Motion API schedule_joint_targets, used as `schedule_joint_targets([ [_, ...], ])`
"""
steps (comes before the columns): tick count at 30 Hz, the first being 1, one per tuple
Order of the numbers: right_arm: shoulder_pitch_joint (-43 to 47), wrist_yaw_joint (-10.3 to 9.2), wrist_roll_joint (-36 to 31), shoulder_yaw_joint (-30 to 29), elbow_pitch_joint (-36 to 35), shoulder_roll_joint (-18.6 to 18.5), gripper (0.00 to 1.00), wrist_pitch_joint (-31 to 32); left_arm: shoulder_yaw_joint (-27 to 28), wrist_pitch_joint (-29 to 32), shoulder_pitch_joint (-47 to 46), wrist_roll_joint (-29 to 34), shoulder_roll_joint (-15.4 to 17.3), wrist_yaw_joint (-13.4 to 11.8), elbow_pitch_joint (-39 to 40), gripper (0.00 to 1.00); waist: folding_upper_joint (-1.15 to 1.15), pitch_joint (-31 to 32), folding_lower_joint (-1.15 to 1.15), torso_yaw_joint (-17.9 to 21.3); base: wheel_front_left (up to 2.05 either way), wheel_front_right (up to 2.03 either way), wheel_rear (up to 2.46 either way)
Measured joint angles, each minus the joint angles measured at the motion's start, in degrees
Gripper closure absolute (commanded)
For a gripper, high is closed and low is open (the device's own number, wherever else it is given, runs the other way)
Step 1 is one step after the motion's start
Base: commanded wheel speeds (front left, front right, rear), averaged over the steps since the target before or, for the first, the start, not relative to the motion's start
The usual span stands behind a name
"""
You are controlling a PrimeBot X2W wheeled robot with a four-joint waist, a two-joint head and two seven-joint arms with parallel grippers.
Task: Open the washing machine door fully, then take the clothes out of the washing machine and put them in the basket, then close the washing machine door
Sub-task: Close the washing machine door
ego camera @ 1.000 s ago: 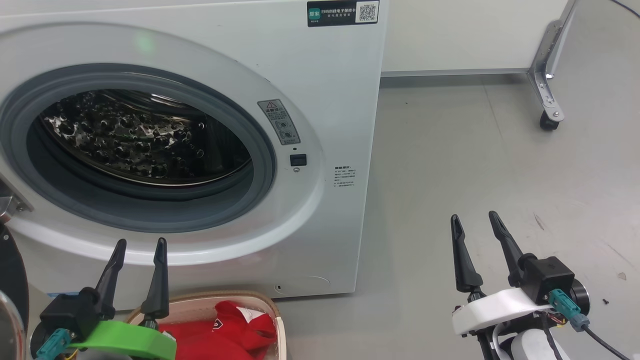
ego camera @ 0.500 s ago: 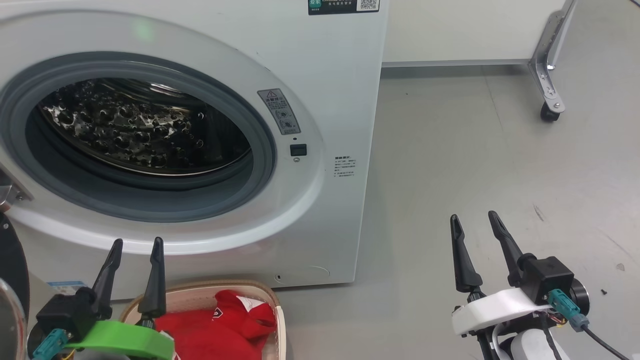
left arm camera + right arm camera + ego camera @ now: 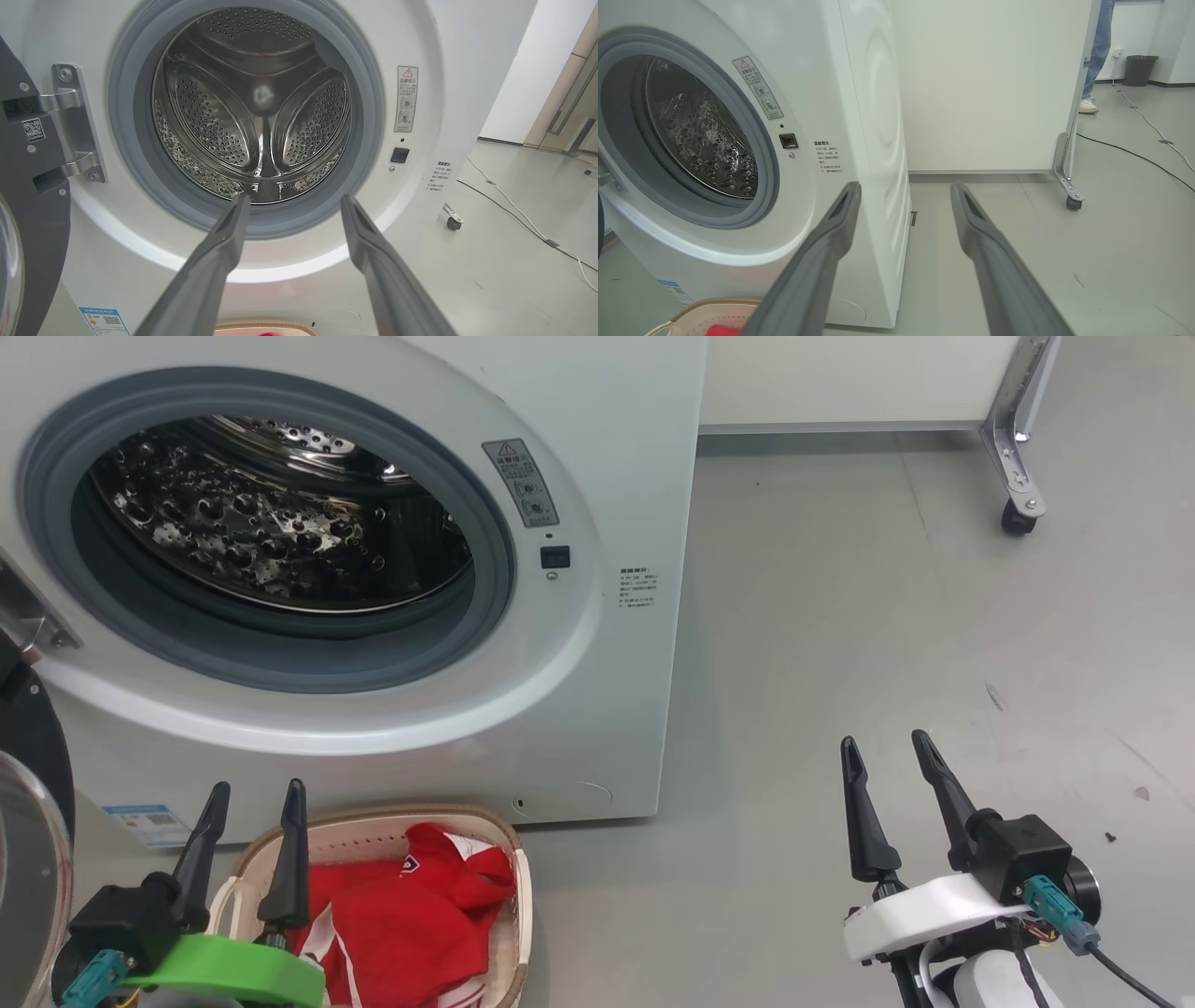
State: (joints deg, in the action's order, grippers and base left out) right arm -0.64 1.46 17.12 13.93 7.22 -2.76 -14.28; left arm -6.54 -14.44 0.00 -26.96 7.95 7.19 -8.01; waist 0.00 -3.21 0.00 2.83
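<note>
At the far left the washing machine door (image 3: 33,756) stands swung open. Just right of it the left gripper (image 3: 259,787) is near the camera, its fingers spread and empty, in front of the cream basket (image 3: 373,813) where the red clothes (image 3: 401,915) lie. Behind the basket stands the washing machine (image 3: 597,476) with its steel drum (image 3: 271,532) uncovered, and well to the right, over the grey floor (image 3: 840,616), the right gripper (image 3: 884,739) is likewise spread and empty.

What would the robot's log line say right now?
washing machine door open | drum empty | clothes in basket | left tool open | right tool open | next: close door
</note>
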Motion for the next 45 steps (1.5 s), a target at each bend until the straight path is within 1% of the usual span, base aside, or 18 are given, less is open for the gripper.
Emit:
schedule_joint_targets([
  [10,0.0,0.0,0.0,0.0,0.0,0.0,0.0,0.0,-1.1,0.0,0.0,0.2,0.3,0.0,0.7,0.0,0.0,-0.4,0.0,-0.3,-1.61,1.61,0.0],
  [19,0.0,-0.02,0.1,0.2,0.0,0.1,0.0,0.0,-1.0,0.0,-0.1,0.5,0.5,0.0,1.2,0.0,0.0,-0.6,0.0,-0.5,-1.57,1.57,0.0],
  [24,0.0,-0.08,0.2,0.4,0.0,0.1,0.0,0.0,-2.3,0.0,-0.1,-1.9,0.2,0.0,1.3,0.0,0.0,-0.7,0.0,-0.4,-1.28,1.28,0.0],
  [29,0.0,-0.09,0.2,0.4,0.0,0.1,0.0,0.0,-2.4,0.0,-0.1,-2.9,0.4,0.0,1.6,0.0,0.0,-0.8,0.0,-0.4,-1.08,1.08,0.0],
  [34,-0.1,-0.14,0.3,0.4,0.0,0.1,0.0,0.0,-1.7,0.0,-0.1,-1.7,1.3,0.0,2.1,0.0,0.0,-0.9,0.0,-0.4,-0.87,0.87,0.0],
  [42,-0.1,-0.16,0.5,0.7,0.0,0.1,0.0,0.0,-1.9,0.0,-0.1,-1.7,1.4,0.0,2.1,0.0,0.0,-0.9,0.0,-0.5,-0.6,0.6,0.0],
  [45,-0.1,-0.16,0.5,0.8,0.0,0.1,0.0,0.0,-2.6,0.0,-0.1,-3.0,1.3,0.0,2.1,0.0,0.0,-0.9,0.0,-0.5,-0.38,0.38,0.0],
])
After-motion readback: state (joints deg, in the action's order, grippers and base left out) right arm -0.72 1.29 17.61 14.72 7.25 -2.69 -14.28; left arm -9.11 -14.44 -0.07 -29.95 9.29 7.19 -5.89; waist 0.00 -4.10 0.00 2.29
